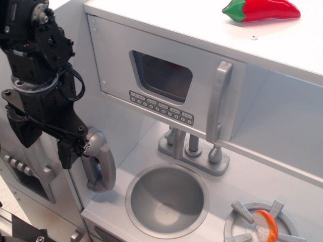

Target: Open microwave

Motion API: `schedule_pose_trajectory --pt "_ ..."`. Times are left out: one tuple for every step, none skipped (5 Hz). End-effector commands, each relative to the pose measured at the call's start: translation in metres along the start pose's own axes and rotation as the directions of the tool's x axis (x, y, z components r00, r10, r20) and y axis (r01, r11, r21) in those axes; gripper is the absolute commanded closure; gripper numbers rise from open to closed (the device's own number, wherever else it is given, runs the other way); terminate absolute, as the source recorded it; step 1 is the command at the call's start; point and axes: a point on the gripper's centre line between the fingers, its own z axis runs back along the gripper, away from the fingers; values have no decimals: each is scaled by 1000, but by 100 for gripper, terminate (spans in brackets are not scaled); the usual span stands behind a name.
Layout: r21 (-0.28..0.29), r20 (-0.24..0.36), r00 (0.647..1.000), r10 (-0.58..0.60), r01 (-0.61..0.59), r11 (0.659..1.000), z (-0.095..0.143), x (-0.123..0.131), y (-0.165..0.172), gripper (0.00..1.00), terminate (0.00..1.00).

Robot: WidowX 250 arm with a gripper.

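**Q:** Jaws: how do they stand?

**A:** Jaws spread, released and holding nothing. Two dark fingers (66,153) hang apart at the end of the black arm (38,65), at the left of the view. One fingertip lies just beside the top of a grey curved handset (103,164) fixed to the toy kitchen's side wall. Whether the two touch cannot be told.

**Q:** What lies nearest on the table?

**A:** A round grey sink bowl (166,199) is sunk into the surface. To its right a burner ring (242,212) carries a small orange-and-white item (266,225). Behind the bowl stands a grey faucet (194,146) with side taps.

**Q:** Where is the microwave?

**A:** The microwave (116,55) sits above and behind the faucet, well apart from the jaws, to their upper right. Its flat grey door appears closed against the box. A dark rounded window (164,75) occupies the door's middle, with a row of small buttons (161,107) beneath it. The tall silver handle (220,101) runs vertically along the door's right edge, untouched.

**Q:** And farthest back?

**A:** A red toy pepper (262,10) with a green stem lies on the white top above the microwave.
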Motion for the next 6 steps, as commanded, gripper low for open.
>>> schedule_pose_trajectory --pt "0 0 1000 0 0 1000 0 0 0 0 0" --pt "-20 10 1000 24 -24 1000 6 6 -42 0 0" --pt "-79 7 1000 20 -19 997 21 17 -79 0 0" --pt "-127 2 1000 0 0 992 36 27 -99 0 0" --pt "-191 58 998 14 -3 982 56 47 -114 0 0" --pt "-207 125 991 48 -22 978 70 65 -123 0 0"
